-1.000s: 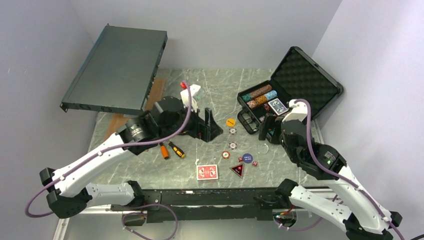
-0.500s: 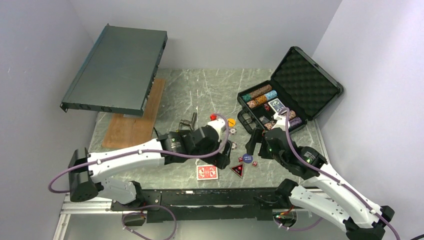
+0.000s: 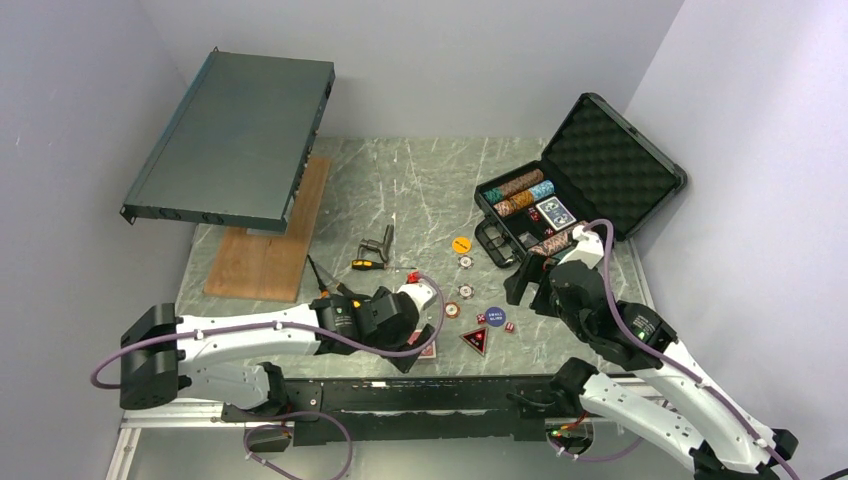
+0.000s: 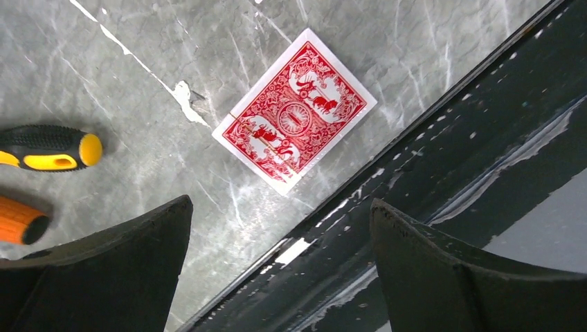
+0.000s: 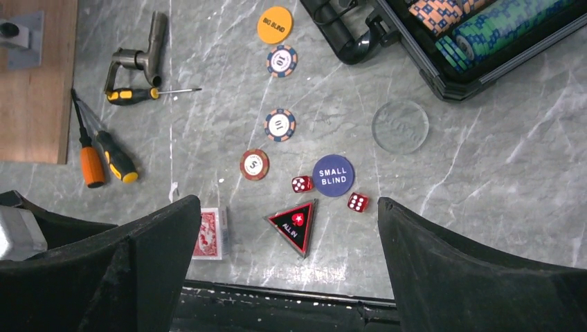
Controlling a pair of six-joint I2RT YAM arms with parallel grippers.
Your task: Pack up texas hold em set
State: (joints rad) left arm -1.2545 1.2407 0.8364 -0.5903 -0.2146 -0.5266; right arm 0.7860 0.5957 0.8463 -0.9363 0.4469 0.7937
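The black case (image 3: 610, 160) sits open at the far right corner of the table, lid leaning back, with rows of chips and one blue deck (image 3: 556, 212) inside; the rows are too small to count. The red deck (image 4: 295, 120) lies flat just beside the near edge, about midway along it, and the left gripper (image 4: 280, 204) hangs over it with jaws spread wide and empty. The likely trouble is here: the deck is thin against the stone and close to the black rail (image 4: 443, 166), so a finger coming down may strike the rail, or nudge the deck over the edge instead of pinching it. The cards are unlikely to fan out, since they are boxed. The right gripper (image 5: 289, 204), also wide and empty, hovers above the loose pieces near the right half of the near edge, where a careless sweep could scatter them. Loose there are three striped chips (image 5: 280, 125), two red dice (image 5: 302, 184), one orange button (image 5: 274, 24), one blue button (image 5: 333, 175), one triangular marker (image 5: 296, 223) and one clear disc (image 5: 400, 126). Further left lie three screwdrivers (image 5: 90, 162).
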